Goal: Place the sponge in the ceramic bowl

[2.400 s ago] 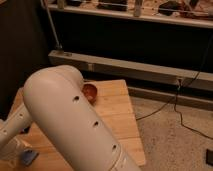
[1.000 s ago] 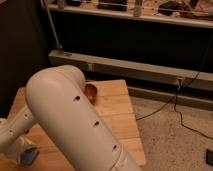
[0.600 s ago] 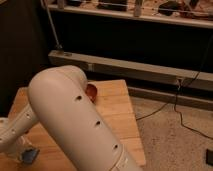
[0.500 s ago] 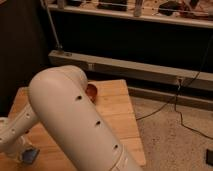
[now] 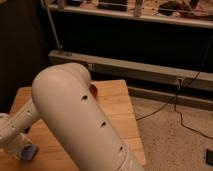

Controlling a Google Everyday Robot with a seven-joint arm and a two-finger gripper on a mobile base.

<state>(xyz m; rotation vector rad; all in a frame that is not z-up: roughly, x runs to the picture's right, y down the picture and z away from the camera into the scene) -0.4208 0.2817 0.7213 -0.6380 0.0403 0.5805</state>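
Fingers closed on the sponge [image 5: 30,152], low at the near left of the wooden table [image 5: 117,107].
The gripper [image 5: 22,148] is moving level, with the blue-grey pad poking out at its tip. The bulky white arm [image 5: 75,115] crosses the middle and hides most of the reddish-brown ceramic bowl [image 5: 94,90], which sits well apart from the sponge.

The arm [image 5: 75,117] hides most of the ceramic bowl [image 5: 94,90]. At the table's [image 5: 116,102] front-left corner, the gripper [image 5: 23,150] half-covers the sponge [image 5: 31,152].
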